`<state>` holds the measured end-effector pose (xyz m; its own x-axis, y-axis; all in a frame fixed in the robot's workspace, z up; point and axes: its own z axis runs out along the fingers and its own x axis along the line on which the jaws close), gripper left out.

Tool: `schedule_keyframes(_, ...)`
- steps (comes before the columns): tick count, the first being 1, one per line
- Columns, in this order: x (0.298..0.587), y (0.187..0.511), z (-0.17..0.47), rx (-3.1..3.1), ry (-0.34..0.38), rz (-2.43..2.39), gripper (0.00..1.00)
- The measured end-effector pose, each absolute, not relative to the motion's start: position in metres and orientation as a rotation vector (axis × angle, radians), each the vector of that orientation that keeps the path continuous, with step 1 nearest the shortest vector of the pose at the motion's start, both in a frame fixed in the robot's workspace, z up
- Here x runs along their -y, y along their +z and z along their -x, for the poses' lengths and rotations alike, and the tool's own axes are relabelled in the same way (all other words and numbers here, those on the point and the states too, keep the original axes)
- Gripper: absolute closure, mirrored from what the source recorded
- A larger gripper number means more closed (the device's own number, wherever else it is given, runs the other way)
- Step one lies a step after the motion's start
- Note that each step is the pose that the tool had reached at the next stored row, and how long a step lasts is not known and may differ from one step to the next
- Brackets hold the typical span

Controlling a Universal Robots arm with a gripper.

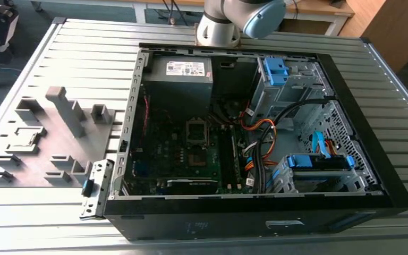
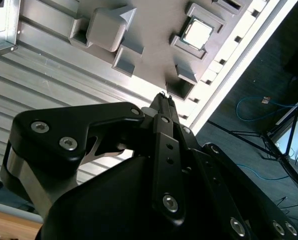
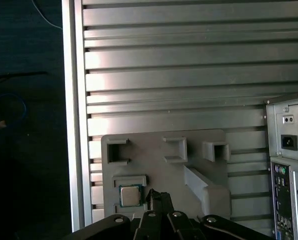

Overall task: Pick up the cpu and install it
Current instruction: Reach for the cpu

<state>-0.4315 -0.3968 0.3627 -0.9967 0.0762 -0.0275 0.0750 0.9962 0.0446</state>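
The cpu [image 3: 130,195] is a small pale silvery square lying flat in a recessed pocket of the grey fixture tray [image 3: 159,172] on the slatted table. In the second wrist view the cpu [image 2: 197,34] lies well beyond my gripper [image 2: 163,95], whose black fingers meet at a point, shut, with nothing between them. In the first wrist view the gripper [image 3: 157,194] hangs high above the tray, just beside the chip's pocket. The exterior view has the cpu [image 1: 25,139] in its pocket at the left. The motherboard's silver socket frame [image 1: 197,130] sits inside the open case.
The open black computer case [image 1: 346,106] lies on the exterior view's right, holding a grey power supply [image 1: 183,74], cables and blue drive brackets. Raised grey blocks [image 1: 66,109] stand on the tray. The arm [image 1: 222,21] rises behind the case. The table edge [image 3: 71,125] borders dark floor.
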Motion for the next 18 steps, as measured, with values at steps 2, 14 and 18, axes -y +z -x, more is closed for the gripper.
schedule_keyframes(2, 0.397, 0.362, 0.432, -3.109, 0.068, -0.118, 0.89)
schedule_keyframes(14, 0.401, 0.352, 0.434, -3.110, 0.068, -0.118, 0.89)
schedule_keyframes(18, 0.403, 0.347, 0.434, -3.113, 0.067, -0.118, 0.89)
